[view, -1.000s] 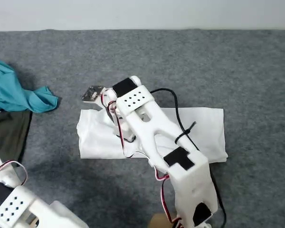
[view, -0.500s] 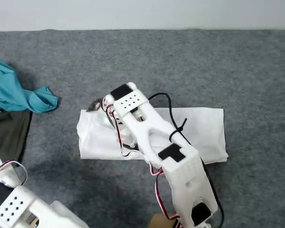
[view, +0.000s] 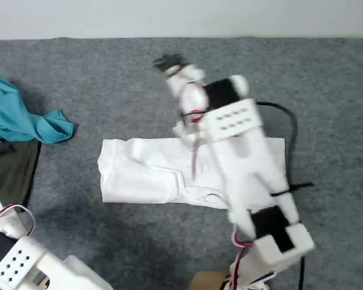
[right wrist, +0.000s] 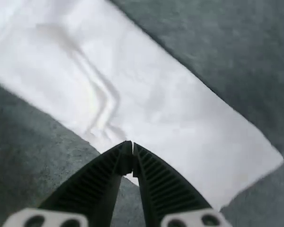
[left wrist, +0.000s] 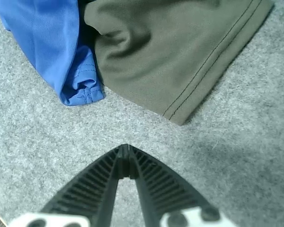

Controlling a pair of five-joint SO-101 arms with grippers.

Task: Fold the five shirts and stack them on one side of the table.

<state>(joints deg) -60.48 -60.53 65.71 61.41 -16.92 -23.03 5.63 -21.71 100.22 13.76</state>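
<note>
- White shirt (view: 139, 175) lies folded flat, with bare grey table (view: 327, 90) beyond every edge.
- Right gripper (view: 169, 62), fingers pressed together and empty, hangs over the white shirt's near side.
- Left gripper (left wrist: 128, 153), fingers together on nothing, sits left of the white shirt, near the olive shirt (left wrist: 170, 52) hem.

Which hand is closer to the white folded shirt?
Right. The right hand hangs over the edge of the white folded shirt; the left hand is away beside the olive-green fabric shirt.

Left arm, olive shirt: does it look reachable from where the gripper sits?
Probably yes. The left gripper, shut, points at the olive shirt across a bare strip of mat; nothing lies between. It would need to open first.
</note>
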